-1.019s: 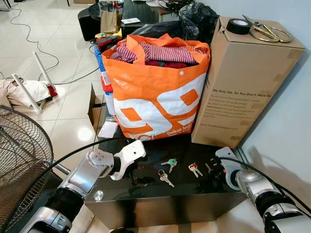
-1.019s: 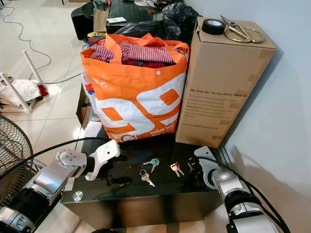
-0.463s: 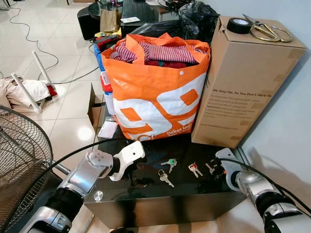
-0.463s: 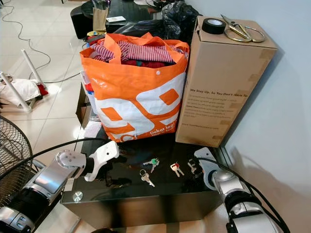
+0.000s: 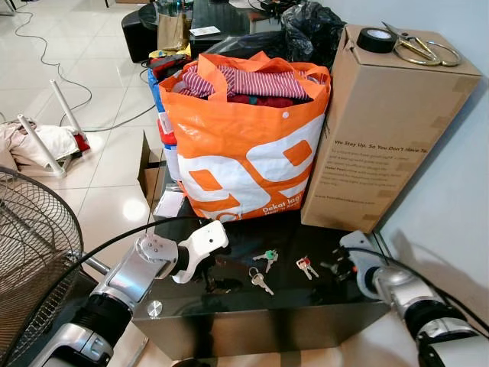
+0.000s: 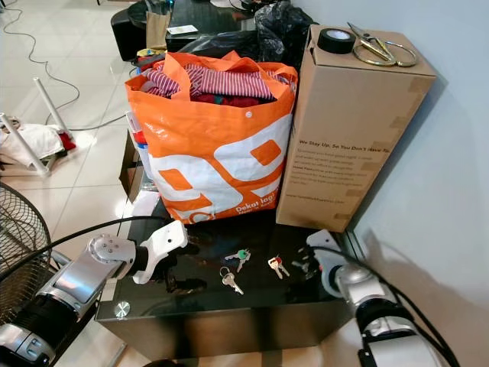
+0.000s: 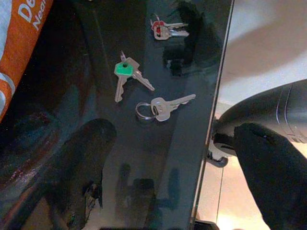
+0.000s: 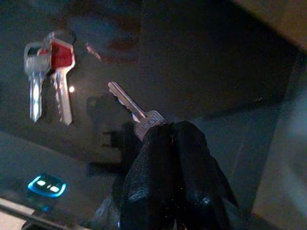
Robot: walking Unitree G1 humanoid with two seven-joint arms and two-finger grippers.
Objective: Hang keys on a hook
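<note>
Meanwhile, the left gripper hovers spread over the black glass table, green-capped keys and ringed key just ahead. Rightward, the right gripper pinches a thin, stiff, likely slippery silver key by its head, visible from its wrist; red-capped keys lie beside.

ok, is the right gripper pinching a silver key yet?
Yes, the right gripper has its black fingertips shut on the head of a plain silver key, beside the red-capped key pair.
</note>
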